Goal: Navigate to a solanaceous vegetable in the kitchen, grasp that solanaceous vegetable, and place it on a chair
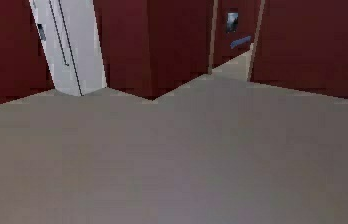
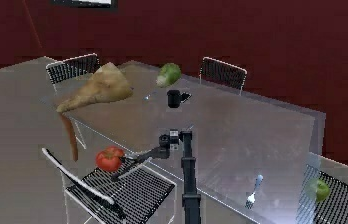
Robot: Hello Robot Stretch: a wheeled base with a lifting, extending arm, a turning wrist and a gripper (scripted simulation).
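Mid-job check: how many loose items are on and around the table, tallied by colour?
Red: 1, the tomato
Green: 2, a rounded lump and a small round fruit
Black: 1, a mug
Tan: 1, a draped shape
Silver: 1, a utensil
Total: 6

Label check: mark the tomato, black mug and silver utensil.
tomato point(image 2: 109, 158): arm side view, middle of its red body.
black mug point(image 2: 173, 97): arm side view, its side wall.
silver utensil point(image 2: 254, 190): arm side view, middle of its length.
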